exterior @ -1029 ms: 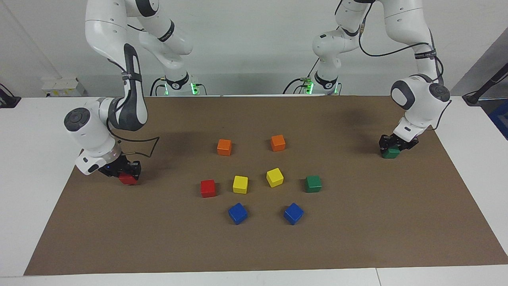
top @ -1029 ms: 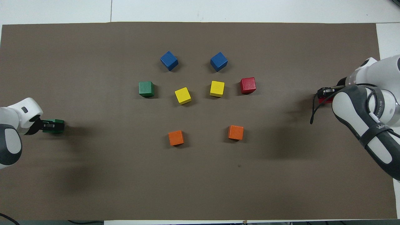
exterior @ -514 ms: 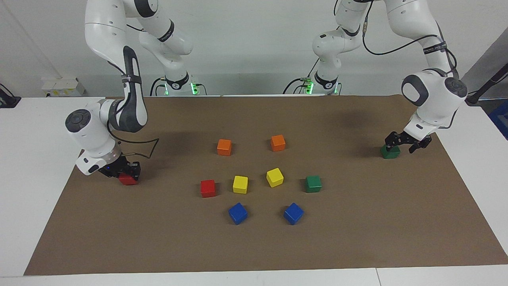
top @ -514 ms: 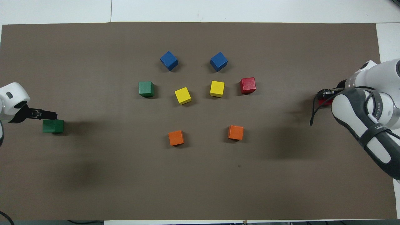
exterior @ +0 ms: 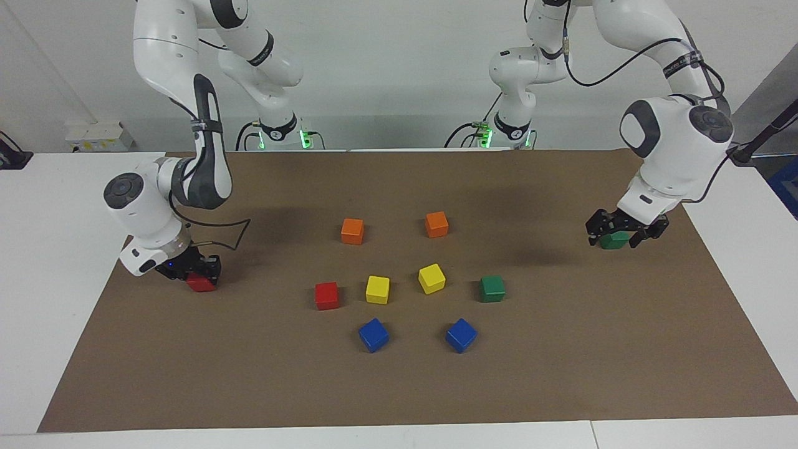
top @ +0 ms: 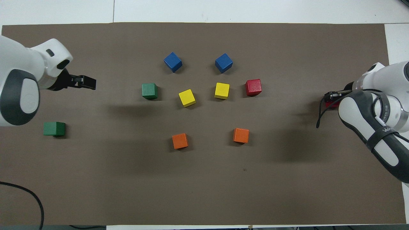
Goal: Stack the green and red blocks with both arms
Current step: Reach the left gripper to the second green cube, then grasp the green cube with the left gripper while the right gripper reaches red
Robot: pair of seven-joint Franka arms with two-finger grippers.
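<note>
At each end of the mat, one block is set down.
Left gripper (exterior: 625, 229) hangs spread over bare mat, off its green block (top: 54, 128); right gripper (exterior: 193, 269) pinches a red block (exterior: 201, 282); spare green (top: 149, 90) and red (top: 253, 87) sit farther out, mid-mat.

Pretty much nothing readable here

Only lettering I can spot is white print on the black strap around the right arm (top: 380, 134) in the overhead view, starts with "WA" and the rest wraps out of sight. The left arm (exterior: 682, 61) has a black band with white print in the facing view too, but I can't make it out. The blocks and the brown surface (top: 204, 179) carry no text.
</note>
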